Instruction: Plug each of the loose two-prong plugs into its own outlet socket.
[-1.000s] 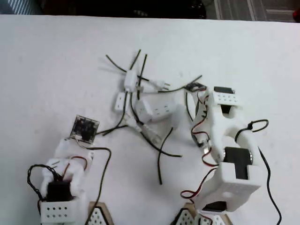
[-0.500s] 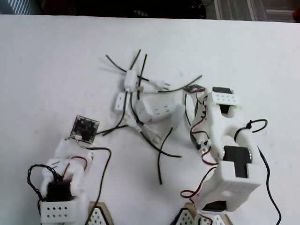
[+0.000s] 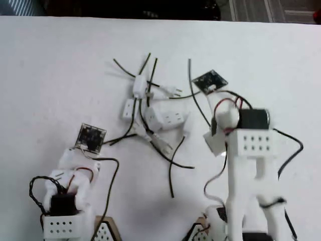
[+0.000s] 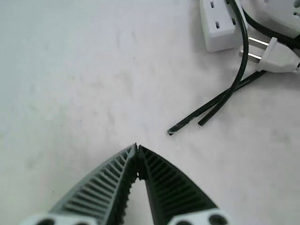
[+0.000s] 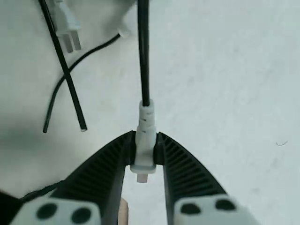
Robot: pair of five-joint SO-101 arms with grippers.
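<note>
Plug (image 5: 145, 119) in right claw (image 5: 145, 137)

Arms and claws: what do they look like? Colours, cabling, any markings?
Both are white printed shells with black servo blocks and a hole-dotted white plate: left arm, right arm. Red and black wires loop along each. Each wrist has a small dark square board, left, right. The left claw and right claw are dark, ribbed, tapering to points, on white bases.
</note>
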